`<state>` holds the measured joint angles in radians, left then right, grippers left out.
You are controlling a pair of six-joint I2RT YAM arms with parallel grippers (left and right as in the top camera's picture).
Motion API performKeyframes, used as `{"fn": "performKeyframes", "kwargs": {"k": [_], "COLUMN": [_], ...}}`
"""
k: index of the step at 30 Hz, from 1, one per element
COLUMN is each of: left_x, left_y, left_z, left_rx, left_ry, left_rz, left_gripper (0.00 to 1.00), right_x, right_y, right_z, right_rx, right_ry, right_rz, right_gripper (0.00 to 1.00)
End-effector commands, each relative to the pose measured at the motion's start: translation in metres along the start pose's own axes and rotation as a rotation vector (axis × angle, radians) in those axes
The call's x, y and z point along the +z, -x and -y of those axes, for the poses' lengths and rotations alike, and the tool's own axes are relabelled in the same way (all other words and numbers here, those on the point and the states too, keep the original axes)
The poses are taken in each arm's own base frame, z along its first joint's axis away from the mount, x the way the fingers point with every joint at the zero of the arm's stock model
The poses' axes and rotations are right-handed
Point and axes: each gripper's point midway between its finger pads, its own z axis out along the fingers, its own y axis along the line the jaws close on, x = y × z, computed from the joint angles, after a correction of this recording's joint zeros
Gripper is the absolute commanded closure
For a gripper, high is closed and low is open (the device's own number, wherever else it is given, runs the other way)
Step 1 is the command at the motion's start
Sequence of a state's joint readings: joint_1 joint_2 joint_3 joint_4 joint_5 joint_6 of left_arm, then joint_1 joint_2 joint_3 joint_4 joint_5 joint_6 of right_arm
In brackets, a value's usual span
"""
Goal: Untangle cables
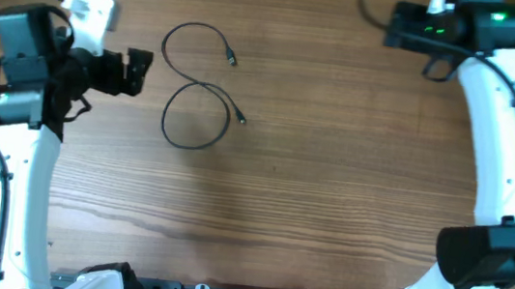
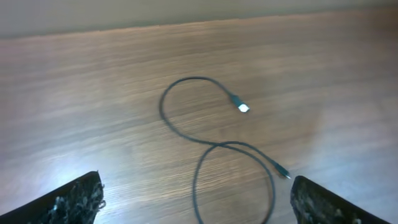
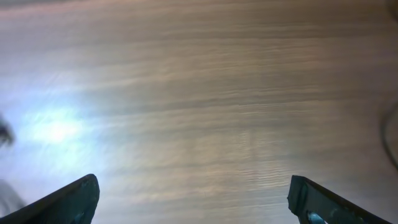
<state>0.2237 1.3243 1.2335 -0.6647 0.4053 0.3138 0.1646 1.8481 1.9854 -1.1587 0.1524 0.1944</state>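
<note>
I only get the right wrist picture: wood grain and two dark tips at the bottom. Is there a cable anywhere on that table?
Observer: Yes. Overhead, one thin black cable lies in two loose loops on the table, over by the left arm.
Operator: Is that arm holding it?
Observer: No. The left jaws stand wide open, beside the cable and apart from it.
Operator: Any plugs showing?
Observer: Both ends lie free, and the left wrist view shows one plug glinting brightly.
</note>
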Motion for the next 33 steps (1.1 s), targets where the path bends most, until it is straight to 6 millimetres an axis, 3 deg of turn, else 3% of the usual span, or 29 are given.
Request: {"fn": "performKeyframes", "kwargs": {"k": [1,7,14,20,27,33], "left_x": [-0.006,-0.006,-0.004,0.004,0.006,0.006], "left_y": [0.000,-0.005,-0.008,-0.012,-0.012,-0.012], "left_z": [-0.023,-0.022,-0.023,-0.030,-0.032,-0.032], "left_rx": [-0.144,-0.183,-0.189,-0.218,-0.234,-0.235], "left_ry": [0.064,0.059,0.057,0.063,0.065,0.065], "left_rz": [0.009,-0.010,-0.024,-0.036,-0.035,-0.036], "left_gripper": [0.00,0.00,0.00,0.00,0.00,0.00], "right_x": [-0.009,-0.031,-0.025,0.007,0.050,0.085], "right_y": [-0.012,-0.039,-0.056,-0.084,-0.124,-0.160], "right_z": [-0.056,-0.144,-0.201,-0.234,-0.283,-0.308], "right_rx": [-0.158,-0.398,-0.464,-0.458,-0.600,-0.741], "right_ry": [0.157,0.477,0.557,0.570,0.601,0.614], "right_rz": [-0.017,-0.032,-0.041,-0.141,-0.190,-0.226], "right_gripper": [0.00,0.00,0.00,0.00,0.00,0.00]}}
